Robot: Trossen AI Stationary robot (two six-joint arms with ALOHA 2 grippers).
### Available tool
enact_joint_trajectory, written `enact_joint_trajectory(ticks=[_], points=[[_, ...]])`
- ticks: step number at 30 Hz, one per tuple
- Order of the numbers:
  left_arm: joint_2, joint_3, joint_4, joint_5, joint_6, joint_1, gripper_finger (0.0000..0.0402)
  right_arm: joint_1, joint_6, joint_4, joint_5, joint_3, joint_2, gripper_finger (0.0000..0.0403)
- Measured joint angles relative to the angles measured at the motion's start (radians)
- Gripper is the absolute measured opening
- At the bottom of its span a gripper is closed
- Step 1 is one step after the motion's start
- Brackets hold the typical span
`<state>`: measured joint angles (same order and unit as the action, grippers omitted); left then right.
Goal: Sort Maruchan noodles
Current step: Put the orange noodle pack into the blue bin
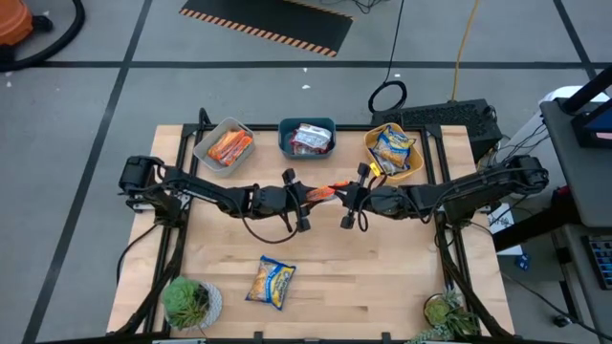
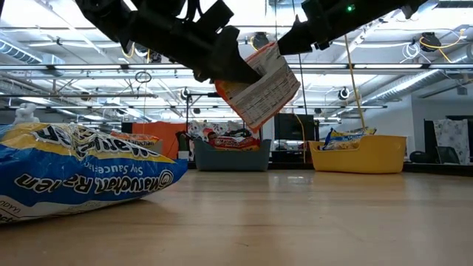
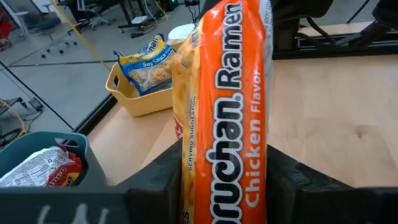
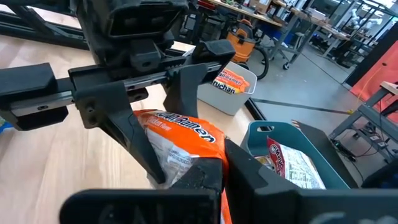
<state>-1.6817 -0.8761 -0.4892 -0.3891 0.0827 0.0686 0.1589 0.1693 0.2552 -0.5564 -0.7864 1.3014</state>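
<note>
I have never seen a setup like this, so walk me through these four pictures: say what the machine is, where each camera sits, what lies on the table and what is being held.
It is a robot with two dark arms working over a wooden table. One picture looks straight down, one looks level across the tabletop, and two come from cameras on the arms' wrists.

Mid-table, the left gripper and the right gripper meet on one orange ramen packet, raised above the table; both sets of fingers are closed on it, as in a handover.

Along the far edge stand three tubs: a grey tub with orange packets, a teal tub with silver-and-red ones, and a yellow tub with yellow-and-blue ones. One yellow-and-blue packet lies loose near the front, between two small potted plants.
</note>
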Motion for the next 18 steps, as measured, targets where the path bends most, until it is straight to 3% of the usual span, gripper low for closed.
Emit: enact_joint_trajectory(ticks=[18], points=[[0.000, 0.000, 0.016, 0.000, 0.025, 0.004, 0.0133, 0.000, 0.027, 0.001, 0.003, 0.000, 0.000, 0.0000]])
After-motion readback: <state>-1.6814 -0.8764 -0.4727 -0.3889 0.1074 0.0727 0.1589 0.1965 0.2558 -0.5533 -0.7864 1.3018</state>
